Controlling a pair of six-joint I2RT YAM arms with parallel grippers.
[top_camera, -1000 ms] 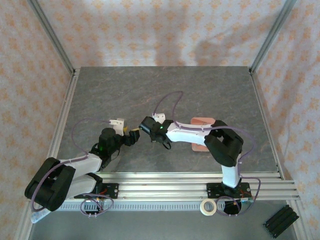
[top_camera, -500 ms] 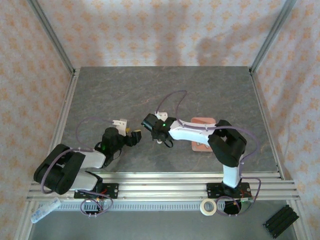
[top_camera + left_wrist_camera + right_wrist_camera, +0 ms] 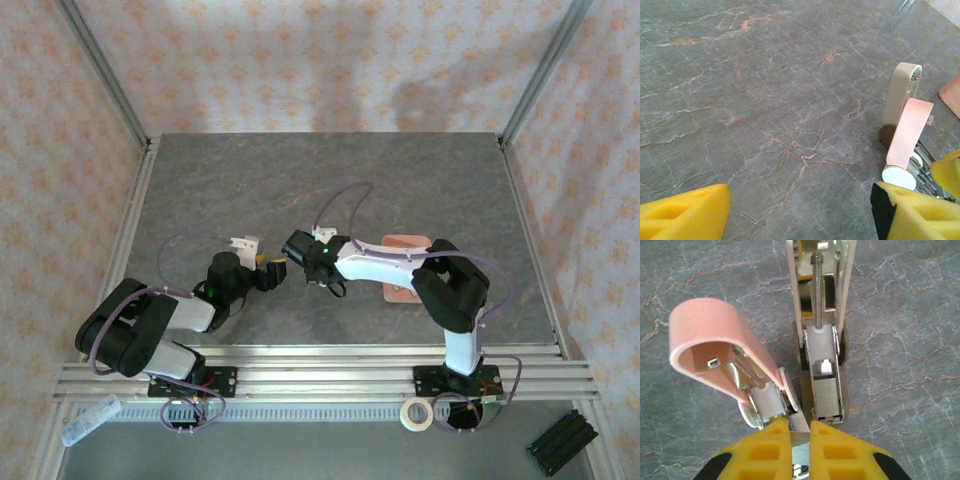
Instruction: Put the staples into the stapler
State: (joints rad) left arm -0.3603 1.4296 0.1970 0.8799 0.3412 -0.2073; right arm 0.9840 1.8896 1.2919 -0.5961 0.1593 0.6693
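The right claw (image 3: 800, 437) is closed tight. Its yellow fingertips pinch a thin pale-grey strip, the staples (image 3: 800, 446), right at the near end of the stapler (image 3: 822, 375). The stapler lies open directly ahead of the claw on the grey marbled tabletop (image 3: 900, 315). Its cream magazine channel (image 3: 827, 395) runs straight away from the fingertips with the spring rod (image 3: 816, 295) bare. A second, pink stapler stands open ahead and to the left of the claw. The left claw (image 3: 800, 212) stands wide open low over the tabletop, with nothing between its yellow fingers (image 3: 685, 212). The stapler rises ahead and to its right, and a small bent wire (image 3: 746, 216) lies just beside one finger.
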